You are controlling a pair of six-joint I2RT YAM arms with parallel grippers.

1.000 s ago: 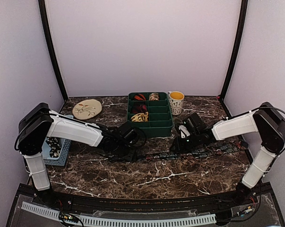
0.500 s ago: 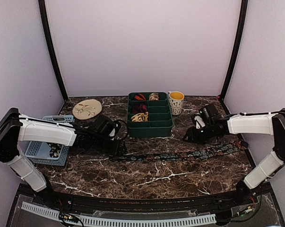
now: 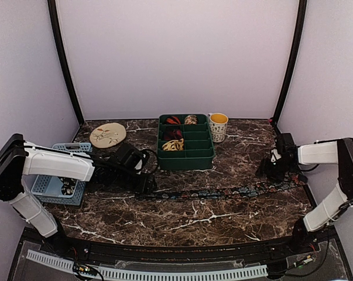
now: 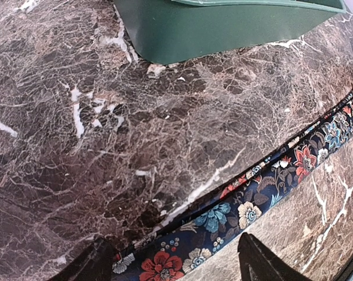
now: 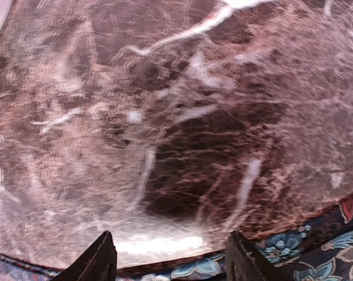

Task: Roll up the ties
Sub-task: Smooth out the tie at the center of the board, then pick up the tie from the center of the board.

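Observation:
A long dark-blue floral tie point(image 3: 223, 191) lies flat across the marble table. My left gripper point(image 3: 143, 185) is open at the tie's left end. In the left wrist view the tie point(image 4: 270, 187) runs between the spread fingertips point(image 4: 97, 263) of that gripper point(image 4: 176, 270). My right gripper point(image 3: 268, 173) is open, low over the table just behind the tie's right end. The right wrist view shows the tie point(image 5: 340, 246) along the bottom edge, with that gripper point(image 5: 173, 264) empty. Rolled ties, red-black point(image 3: 172, 133), tan point(image 3: 191, 119) and yellow-cream point(image 3: 173, 144), sit in the green tray point(image 3: 188, 159).
A white cup point(image 3: 218, 126) stands right of the tray. A round patterned plate point(image 3: 108, 134) lies at the back left. A blue basket point(image 3: 47, 188) sits at the left edge under my left arm. The tray's wall point(image 4: 223, 29) is close ahead of the left gripper.
My right gripper has moved right along the table toward the tie's right end. My left gripper pulled back to the left earlier and has since stayed still. The tie has not moved.

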